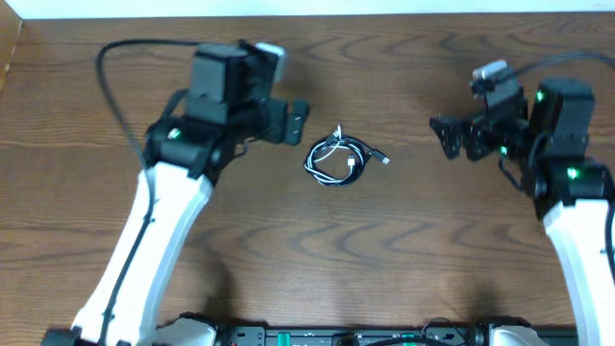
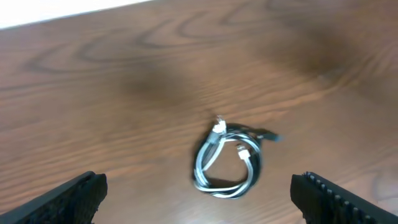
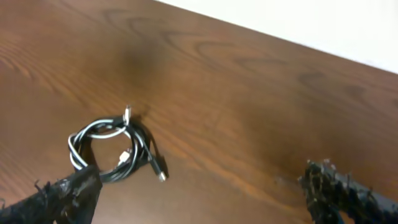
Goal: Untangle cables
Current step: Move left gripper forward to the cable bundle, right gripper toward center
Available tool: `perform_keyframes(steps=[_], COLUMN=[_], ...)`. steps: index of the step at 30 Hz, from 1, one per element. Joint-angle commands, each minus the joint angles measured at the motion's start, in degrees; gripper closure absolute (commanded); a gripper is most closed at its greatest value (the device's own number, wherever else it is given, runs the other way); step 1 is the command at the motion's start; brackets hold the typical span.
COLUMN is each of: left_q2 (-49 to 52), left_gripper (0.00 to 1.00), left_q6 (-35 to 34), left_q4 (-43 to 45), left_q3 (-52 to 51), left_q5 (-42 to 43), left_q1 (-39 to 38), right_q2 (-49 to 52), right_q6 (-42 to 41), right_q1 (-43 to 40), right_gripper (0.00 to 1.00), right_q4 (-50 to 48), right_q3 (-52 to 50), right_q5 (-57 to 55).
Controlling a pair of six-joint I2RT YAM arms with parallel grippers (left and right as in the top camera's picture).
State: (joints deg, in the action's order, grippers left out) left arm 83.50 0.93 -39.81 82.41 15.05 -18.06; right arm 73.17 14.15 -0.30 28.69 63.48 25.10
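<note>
Your left gripper point(image 1: 294, 122) hovers spread wide and empty, and your right gripper point(image 1: 448, 137) is spread the same. Between them the black and white cables point(image 1: 341, 159) lie coiled together on the table point(image 1: 384, 250), midway between its side edges.

Bare table point(image 2: 112, 87) all around the cables point(image 2: 250, 167)

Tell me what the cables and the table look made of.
The black cable and white cable: likely plastic- or rubber-sheathed cord, smooth, judging by the soft coiled loops. The table: wood or wood-look laminate, brown with visible grain; which one can't be told.
</note>
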Motion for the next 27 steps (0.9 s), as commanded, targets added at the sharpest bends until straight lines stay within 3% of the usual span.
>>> perform_keyframes(steps=[1, 7, 12, 15, 17, 19, 23, 27], left_q2=[4.3, 7.9, 8.6, 10.6, 12.7, 14.8, 18.1, 20.6], left_gripper=[0.0, 0.0, 0.0, 0.0, 0.0, 0.01, 0.16, 0.4], left_q6=[-4.3, -7.7, -7.8, -15.2, -21.6, -28.5, -39.7, -45.8], left_q4=[-0.4, -5.3, -5.5, -4.7, -4.7, -5.2, -6.8, -6.6], left_q3=[1.1, 1.1, 1.0, 1.0, 1.0, 0.9, 0.5, -0.2], left_q5=[3.1, 15.1, 14.8, 9.8, 5.7, 3.2, -3.4, -4.7], left_q1=[-1.7, -2.9, -2.9, -2.9, -2.9, -2.9, -2.9, -3.0], right_q2=[2.0, 2.2, 2.2, 2.6, 3.0, 3.4, 3.6, 3.6], right_q6=[2.2, -2.0, -2.3, -2.6, -5.7, -9.0, -13.5, -16.8], right_q1=[0.4, 0.4, 0.4, 0.4, 0.4, 0.4, 0.4, 0.4], right_gripper=[0.01, 0.01, 0.01, 0.01, 0.12, 0.15, 0.2, 0.25], right_q4=[0.0, 0.7, 0.6, 0.5, 0.5, 0.4, 0.6, 1.0], right_q3=[2.8, 2.8, 2.8, 2.8, 2.8, 2.8, 2.8, 2.8], right_q5=[1.0, 4.6, 6.4, 3.3, 0.0, -2.3, -2.7, -2.7])
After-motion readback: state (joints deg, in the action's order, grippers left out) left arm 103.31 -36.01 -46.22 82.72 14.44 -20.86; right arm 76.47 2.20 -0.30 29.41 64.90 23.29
